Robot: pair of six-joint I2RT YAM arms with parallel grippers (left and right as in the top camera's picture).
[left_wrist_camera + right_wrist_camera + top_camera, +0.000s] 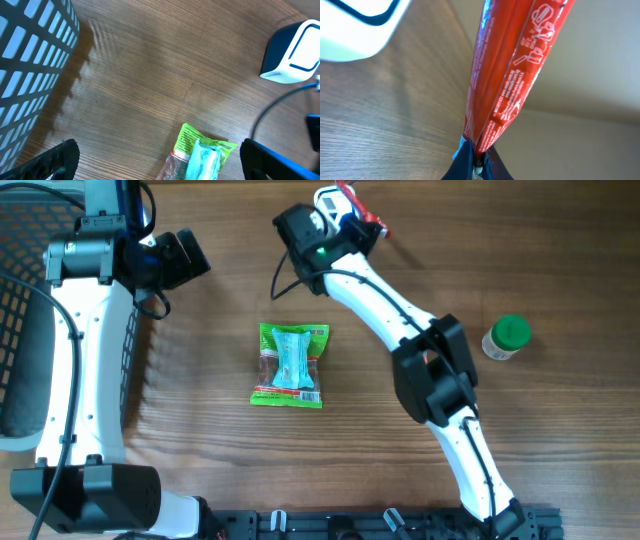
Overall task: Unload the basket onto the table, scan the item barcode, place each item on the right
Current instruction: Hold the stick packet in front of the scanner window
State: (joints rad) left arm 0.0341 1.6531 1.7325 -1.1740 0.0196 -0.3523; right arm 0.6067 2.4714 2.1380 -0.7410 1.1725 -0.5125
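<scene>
1. Red packet (505, 75) pinched in R pincer (476, 162), beside white scanner (350, 25) at far edge of counter (220, 470).
2. L pincer (185, 255) spread wide (holds nothing), nr far-left corner.
3. Green pouch (290, 365) flat mid-counter.

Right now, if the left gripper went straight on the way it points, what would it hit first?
Depth is unclear, so it could be the bare table, between the basket and the green packet in the wrist view, or the packet itself; the views don't settle which.
</scene>
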